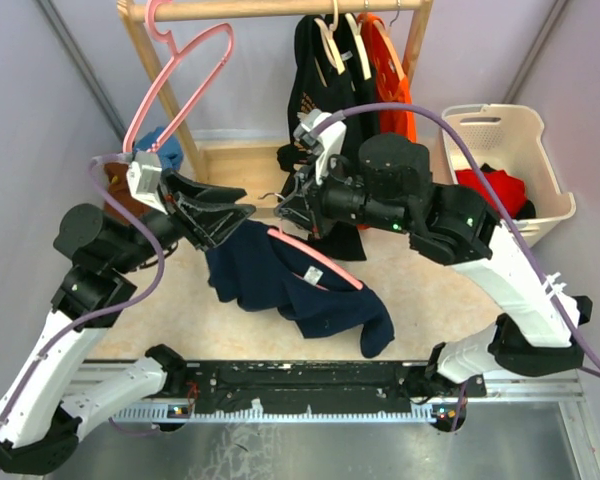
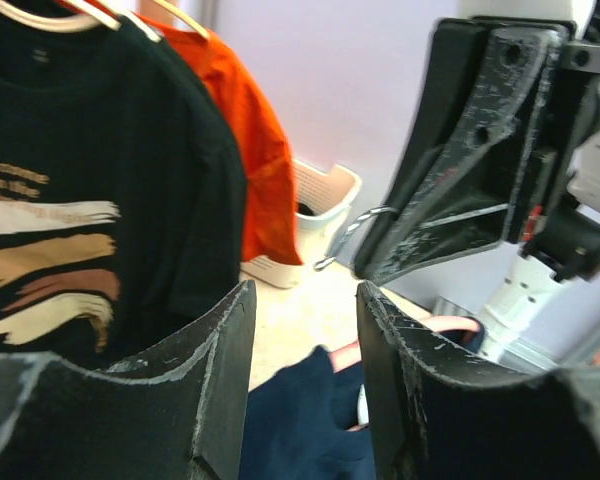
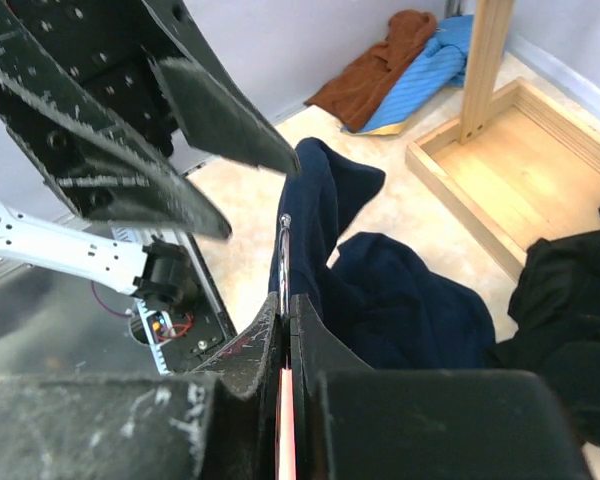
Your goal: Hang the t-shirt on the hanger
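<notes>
Pinching the hanger (image 1: pixel 315 258), right hand (image 1: pixel 284 207) suspends the t-shirt (image 1: pixel 265 275).

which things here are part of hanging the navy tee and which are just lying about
In the job: navy t-shirt, pink hanger with wire hook, right end effector shut on it, left end effector open.

Lying about: black printed shirt, orange shirt, white laundry basket, all-pink hanger, brown and blue cloths.

Your left end effector (image 1: pixel 245 212) and right end effector (image 1: pixel 283 208) nearly touch; the black shirt (image 1: pixel 320 100) hangs just behind. Bare counter (image 1: pixel 180 310) lies open left of the t-shirt (image 1: pixel 270 275).
</notes>
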Available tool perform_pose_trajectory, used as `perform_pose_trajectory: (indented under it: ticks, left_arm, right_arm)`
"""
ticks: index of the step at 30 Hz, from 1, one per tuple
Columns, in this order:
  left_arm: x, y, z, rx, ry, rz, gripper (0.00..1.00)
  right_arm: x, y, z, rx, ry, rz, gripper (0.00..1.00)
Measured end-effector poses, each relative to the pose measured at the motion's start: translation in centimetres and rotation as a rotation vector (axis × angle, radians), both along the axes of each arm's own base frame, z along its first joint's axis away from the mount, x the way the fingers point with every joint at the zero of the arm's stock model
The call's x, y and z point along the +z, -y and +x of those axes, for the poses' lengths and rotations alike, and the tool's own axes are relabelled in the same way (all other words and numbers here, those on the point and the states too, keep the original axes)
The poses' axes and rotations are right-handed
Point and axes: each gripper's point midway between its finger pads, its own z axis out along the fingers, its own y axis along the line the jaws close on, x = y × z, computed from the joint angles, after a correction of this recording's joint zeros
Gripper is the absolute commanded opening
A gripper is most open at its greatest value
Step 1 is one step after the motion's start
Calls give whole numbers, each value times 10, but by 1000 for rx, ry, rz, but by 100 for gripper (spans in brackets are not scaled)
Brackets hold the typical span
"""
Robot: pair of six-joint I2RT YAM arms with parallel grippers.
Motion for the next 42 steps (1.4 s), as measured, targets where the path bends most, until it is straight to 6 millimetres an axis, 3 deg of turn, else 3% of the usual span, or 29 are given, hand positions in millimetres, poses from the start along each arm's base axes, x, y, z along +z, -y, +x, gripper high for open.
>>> perform_pose_trajectory:
  ticks: [5,8,15,20,33,42]
  left_arm:
    - [3,-25,12,168,13,24,51]
    - [-6,-45,19,288,-27,47,49]
    - [-48,-80,23,461,-136,89,53]
    - [-75,-93,12,485,-143,101,55]
    - [-64,-84,-40,268,-13,156,63]
    - [-87,-61,-67,45,-13,270,61]
  right_arm:
    - [8,21,-5,-23,18,3,0]
    - [15,33,-10,-30,27,15,0]
    - [36,61,-21,-45,51,56,0]
    - [46,77,-32,-33,58,79,0]
    - [52,115,-80,108,37,97,0]
    - [51,116,-99,199,17,94,0]
